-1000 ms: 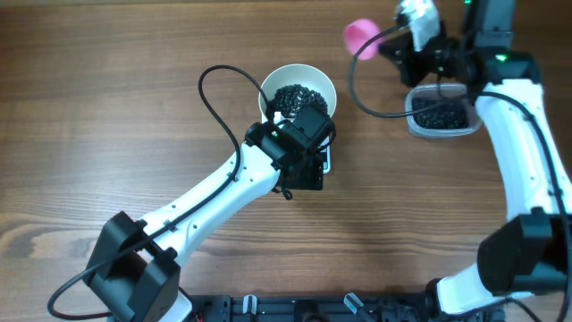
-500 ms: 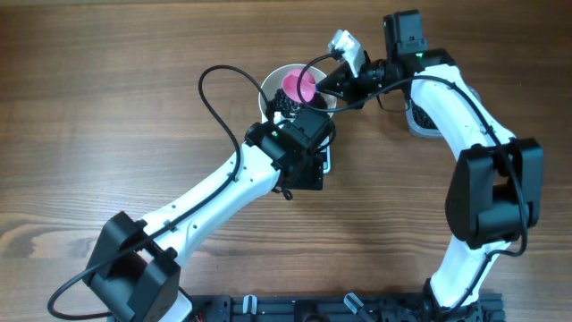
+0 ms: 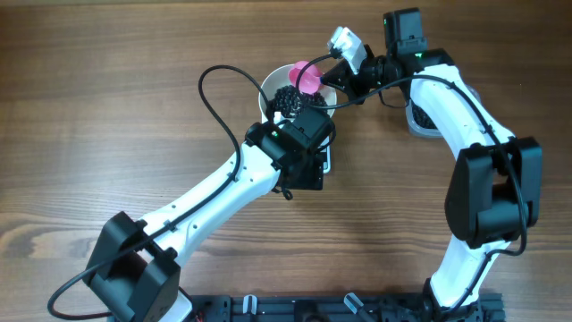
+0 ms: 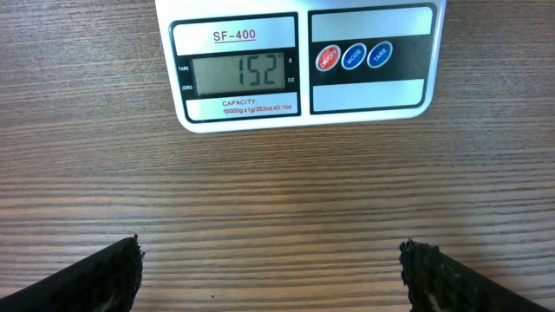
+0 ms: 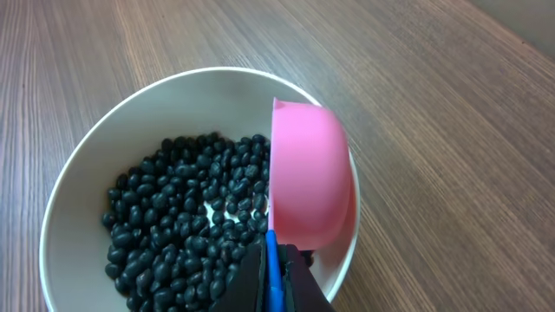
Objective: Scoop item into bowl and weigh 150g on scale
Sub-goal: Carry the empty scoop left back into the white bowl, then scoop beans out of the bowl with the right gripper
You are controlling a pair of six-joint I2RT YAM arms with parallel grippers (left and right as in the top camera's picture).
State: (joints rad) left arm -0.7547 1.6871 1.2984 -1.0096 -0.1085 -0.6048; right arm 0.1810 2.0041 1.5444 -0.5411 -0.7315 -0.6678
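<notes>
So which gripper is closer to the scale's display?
Left. The left gripper hovers open just before the display; the right gripper holds the scoop over the bowl, beyond it.

Tilted pink scoop [image 5: 308,173], blue handle [image 5: 271,260], wooden table [image 3: 107,107]

The wooden table [image 3: 98,107] shows brown grain running across it. A white scale [image 4: 303,61] sits flat on it near the middle, display reading 152. A clear tub [image 3: 413,119] rests on the right side, mostly hidden.
</notes>
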